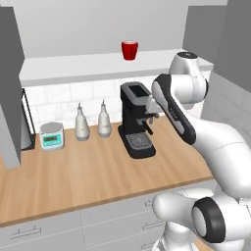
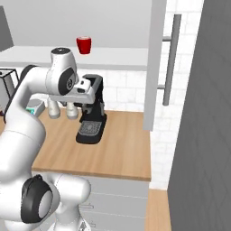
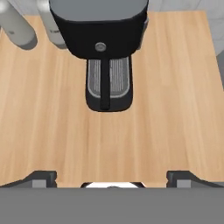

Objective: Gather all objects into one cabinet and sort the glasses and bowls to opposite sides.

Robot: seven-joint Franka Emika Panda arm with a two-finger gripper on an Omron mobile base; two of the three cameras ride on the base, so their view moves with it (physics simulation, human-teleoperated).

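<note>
Hovering over the counter (image 1: pixel 88 171) with nothing gripped — reads as a between-picks step, judged from the empty hand.

Left base view: red cup (image 1: pixel 129 50) stands upright on the white shelf board (image 1: pixel 73 66) of the open wall cabinet, long axis vertical, mouth up, roughly mid-shelf. Arm is folded in front of the coffee machine (image 1: pixel 137 120), hand well below shelf level. Two bottles (image 1: pixel 92 121) and a scale (image 1: pixel 52 135) sit left of the machine; none are task items. No bowl, grey tumbler or orange mug in sight here.

Right base view: same red cup (image 2: pixel 83 45) on the shelf, upright, well above the hand. Open cabinet door (image 2: pixel 153 63) stands edge-on to the right, its long bar handle (image 2: pixel 170 58) vertical.

Hand view: camera looks straight down on the counter and the coffee machine's drip tray (image 3: pixel 109 83). The fingers (image 3: pixel 112 177) are spread about as wide as they go, one tip (image 3: pixel 41 177) at each lower corner, nothing between them.

Next move, my call: find another cup or the bowl, likely needing a swing or base drive, then place cups on one side of that shelf and the bowl on the other.
</note>
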